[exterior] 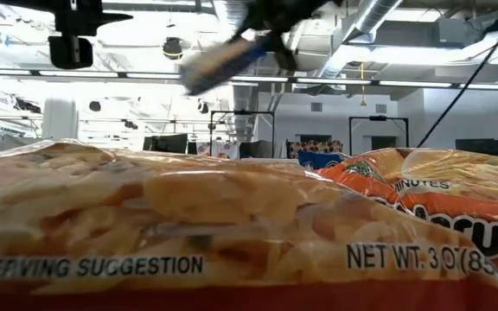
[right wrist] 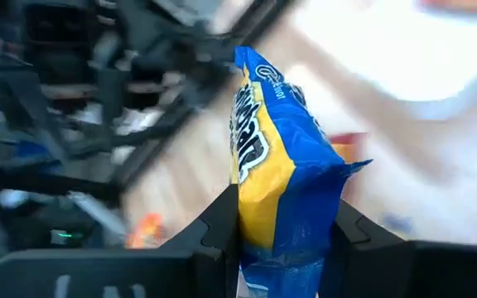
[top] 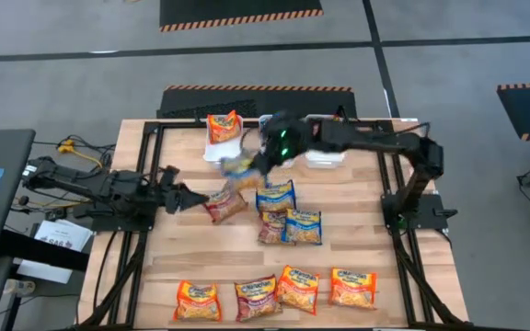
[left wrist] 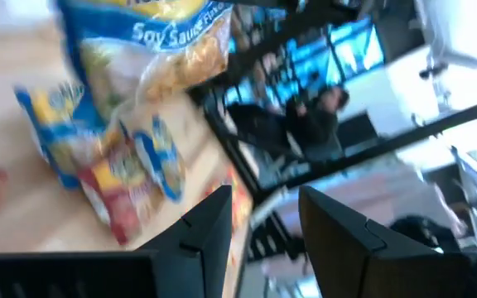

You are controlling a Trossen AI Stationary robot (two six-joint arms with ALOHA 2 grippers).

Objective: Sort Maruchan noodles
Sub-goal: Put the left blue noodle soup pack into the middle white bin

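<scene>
The Maruchan noodles are flat packets. One blue packet [right wrist: 280, 165] is up in the air over the table's far middle [top: 236, 167], with my right gripper [top: 259, 163] shut on it. Two more blue packets [top: 276, 195] and a dark red one [top: 272, 225] lie flat mid-table. Several orange and red packets [top: 298, 288] lie in a row along the near edge. Another dark red packet [top: 226, 204] lies just in front of my left gripper [top: 191, 198], which is open and holds nothing [left wrist: 263, 240]. An orange packet [top: 224, 126] rests in a white bin. My right gripper pinches the blue packet between its two fingers [right wrist: 222, 228] at one end of the packet [right wrist: 284, 240]. The fingers come slanting down from the table's right side. The packet is lifted clear of the table and sticks out beyond the fingertips [exterior: 219, 60].
White bins [top: 325, 158] stand along the far edge. The black frame rails [top: 145, 184] run down both sides of the table. Bare wood lies between the middle packets and the near row. Orange packets [exterior: 232, 225] fill the low view close to the camera.
</scene>
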